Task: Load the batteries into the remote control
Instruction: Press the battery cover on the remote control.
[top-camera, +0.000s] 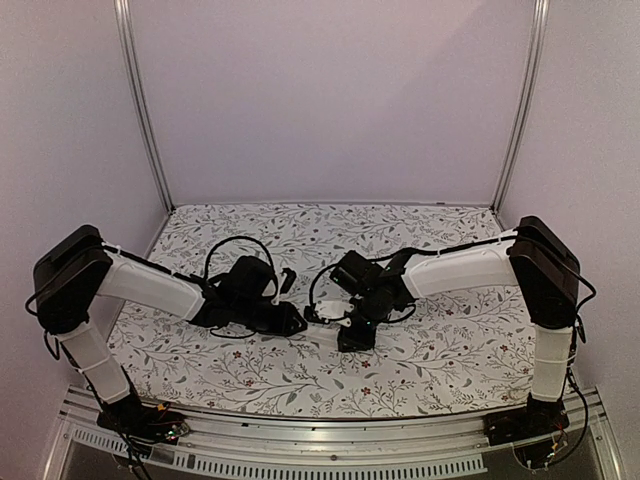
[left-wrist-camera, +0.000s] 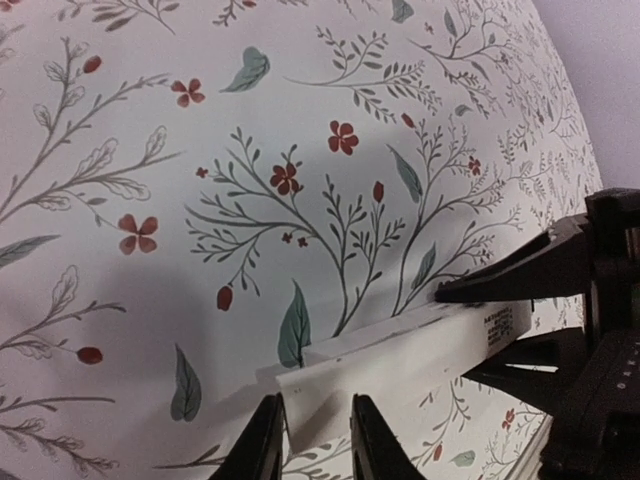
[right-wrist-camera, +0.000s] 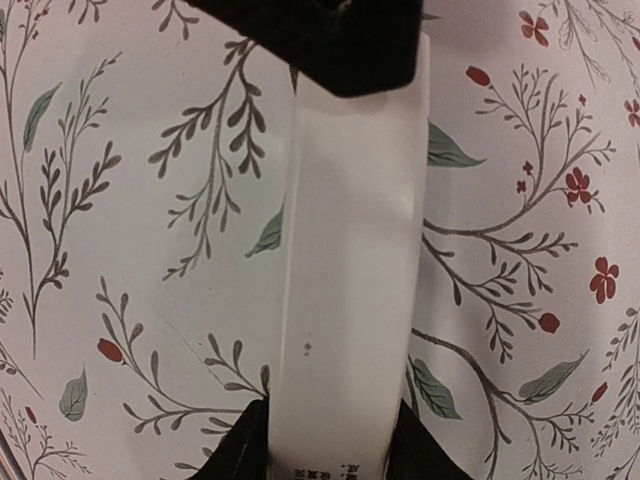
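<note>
The white remote control (top-camera: 326, 318) hangs a little above the flowered cloth between both grippers at the table's middle. My left gripper (top-camera: 298, 320) is closing on one end of it; in the left wrist view the remote (left-wrist-camera: 420, 365) runs from my left gripper (left-wrist-camera: 315, 445) to the right gripper's black fingers (left-wrist-camera: 520, 270). My right gripper (top-camera: 352, 326) is shut on the other end, the one with small printed text. In the right wrist view the remote (right-wrist-camera: 350, 260) runs up from my right gripper (right-wrist-camera: 330, 455) to the left gripper's body (right-wrist-camera: 320, 35). No battery shows in any view.
The flowered tablecloth (top-camera: 420, 355) covers the table. Grey walls and metal posts (top-camera: 140, 110) close in the back and sides. The metal rail (top-camera: 330, 445) with both arm bases runs along the near edge.
</note>
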